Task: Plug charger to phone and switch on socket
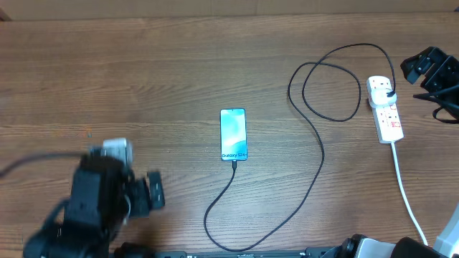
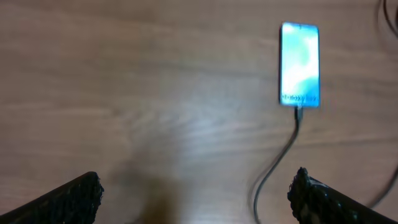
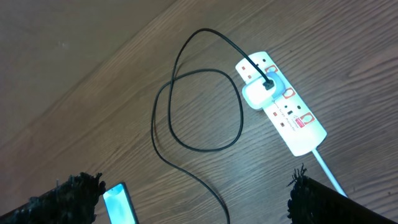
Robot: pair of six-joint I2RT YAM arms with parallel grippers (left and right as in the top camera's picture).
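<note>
Centre of surface, phone lit, charger looks seated in its lower edge and runs to the socket at far right; my left hand and right hand both gape empty; switch state unreadable, probably left to press.

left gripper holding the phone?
No, the phone lies well ahead of the open left gripper, which holds nothing.

Phone wired to socket
The charger loops across the table, plugged in at both ends.
</note>
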